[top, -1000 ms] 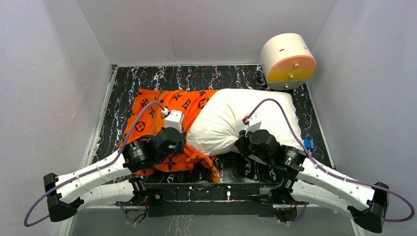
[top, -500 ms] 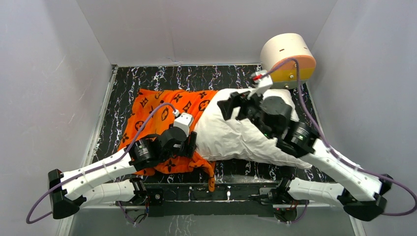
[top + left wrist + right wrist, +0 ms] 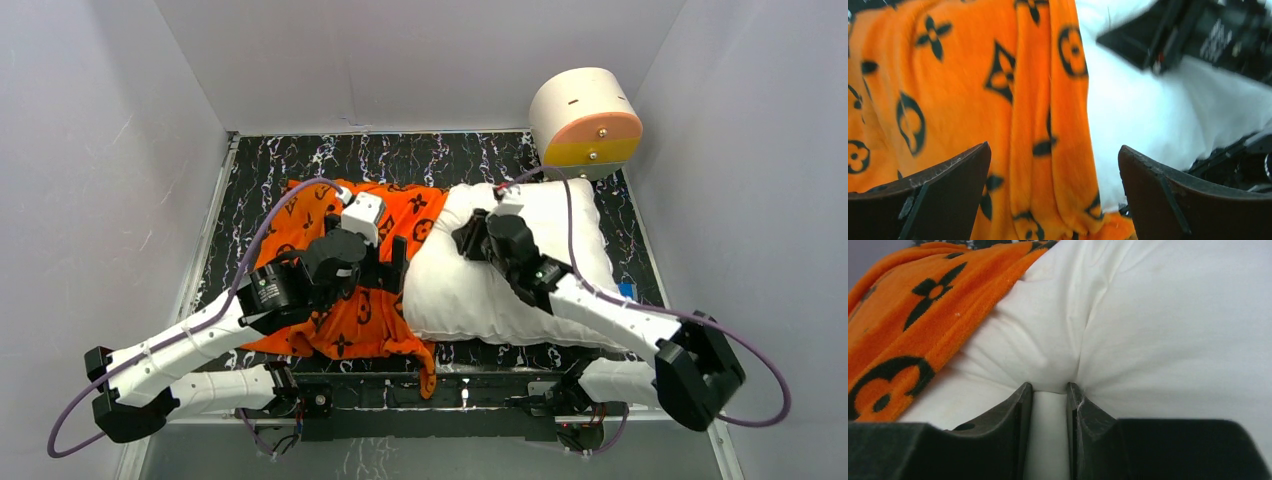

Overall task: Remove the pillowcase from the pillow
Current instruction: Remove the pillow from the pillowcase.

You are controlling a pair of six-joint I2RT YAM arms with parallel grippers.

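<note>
Right pincer (image 3: 1049,389) nipped on a fold of the plump white pillow (image 3: 1173,325); left pincer (image 3: 1053,150) spread wide, empty, just above the hem of the bright orange plush monogram pillowcase (image 3: 973,90). Pillow lies mostly bare on the right of the counter (image 3: 400,155), left end looks tucked in the case. I'd clamp left on hem fabric only, then pull left while right anchors.

Top camera looking steeply down over whole bench (image 3: 330,155) from above and behind. Both wrist cameras sitting very close, each facing where pillowcase (image 3: 973,100) is meeting pillow (image 3: 1173,315).
</note>
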